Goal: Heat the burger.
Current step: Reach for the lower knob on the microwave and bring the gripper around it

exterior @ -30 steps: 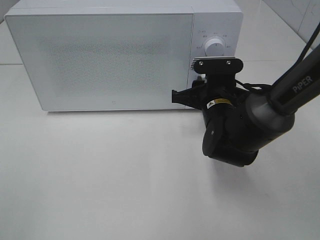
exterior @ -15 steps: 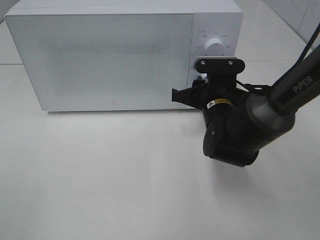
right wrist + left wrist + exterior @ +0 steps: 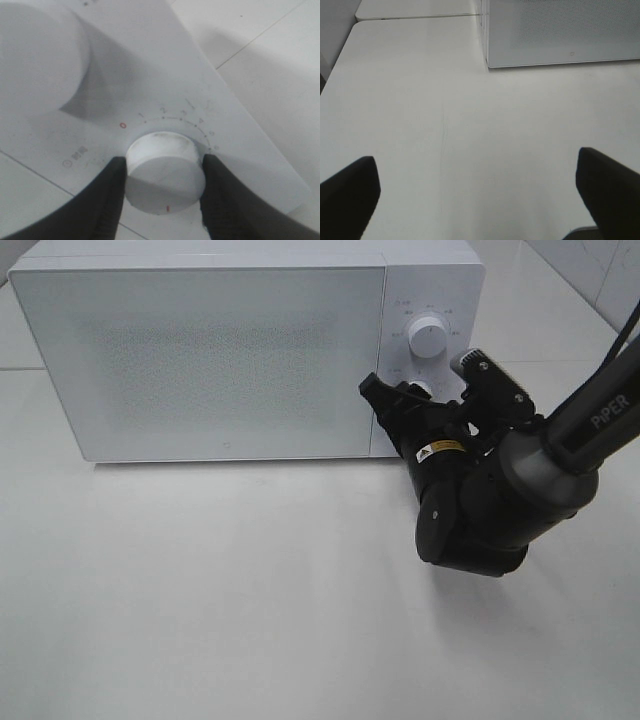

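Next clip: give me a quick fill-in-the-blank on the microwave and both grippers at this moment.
1. The door of the white box-shaped microwave is ___.
2. The right gripper clamps a round white knob, the ___ of the two on the control panel.
3. The left gripper hangs over the white table with its jaws ___.

Missing words: closed; lower; open.

Shows white all over the microwave (image 3: 240,252), a fine grey dot mesh across its door (image 3: 220,360), a white lower knob (image 3: 165,185) with a red tick, ringed by grey numerals and a red zero (image 3: 122,125), black on the right gripper (image 3: 164,161), and a white table (image 3: 250,600).
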Robot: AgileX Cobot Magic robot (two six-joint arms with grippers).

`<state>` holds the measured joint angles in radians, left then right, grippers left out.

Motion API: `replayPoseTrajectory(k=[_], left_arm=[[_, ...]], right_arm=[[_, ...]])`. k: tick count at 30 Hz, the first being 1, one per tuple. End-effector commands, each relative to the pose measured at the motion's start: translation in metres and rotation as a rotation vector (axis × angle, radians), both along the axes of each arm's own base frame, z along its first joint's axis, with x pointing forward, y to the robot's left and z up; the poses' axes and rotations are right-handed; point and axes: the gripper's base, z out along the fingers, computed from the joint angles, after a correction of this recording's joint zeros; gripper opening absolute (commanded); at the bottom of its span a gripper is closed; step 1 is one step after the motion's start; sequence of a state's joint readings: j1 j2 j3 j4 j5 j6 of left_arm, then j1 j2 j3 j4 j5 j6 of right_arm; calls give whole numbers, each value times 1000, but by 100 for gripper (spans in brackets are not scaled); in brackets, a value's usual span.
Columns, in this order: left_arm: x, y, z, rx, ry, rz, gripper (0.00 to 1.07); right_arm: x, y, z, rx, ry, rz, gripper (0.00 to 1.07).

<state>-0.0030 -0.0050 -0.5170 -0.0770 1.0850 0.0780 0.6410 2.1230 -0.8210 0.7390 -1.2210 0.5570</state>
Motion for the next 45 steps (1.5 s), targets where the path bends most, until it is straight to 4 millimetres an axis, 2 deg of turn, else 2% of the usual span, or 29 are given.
replayPoseTrajectory(k=[1,2,4,5,7,8,9,10,18,28,38,43,45], left_arm=[[-2,0,1,-8,-31,4,100],[-2,0,1,-8,-31,4,100],[-2,0,1,-8,-31,4,100],[-2,0,1,-8,-31,4,100],[-2,0,1,-8,-31,4,100],[-2,0,1,-8,-31,4,100],[-2,0,1,-8,-31,4,100],[-2,0,1,-8,-31,4,100],[-2,0,1,-8,-31,4,100],[-2,0,1,-8,-31,4,100],[-2,0,1,-8,-31,4,100],[-2,0,1,-8,-31,4,100],[-2,0,1,-8,-31,4,100]], right_arm=[[9,22,26,266,-181,167,0],[9,22,26,266,-181,167,0],[9,22,30,423,-210,168,0],[9,22,30,423,-210,168,0],[9,22,32,578,-221,155,0],[9,22,32,578,-221,155,0],[9,21,32,691,-210,143,0],[9,21,32,691,-210,143,0],[10,18,31,1024,-187,81,0],[10,15,30,1109,-187,50,1],[10,13,30,1080,-200,22,4],[10,8,29,1077,-216,-31,10],[10,5,28,1047,-226,-61,17]])
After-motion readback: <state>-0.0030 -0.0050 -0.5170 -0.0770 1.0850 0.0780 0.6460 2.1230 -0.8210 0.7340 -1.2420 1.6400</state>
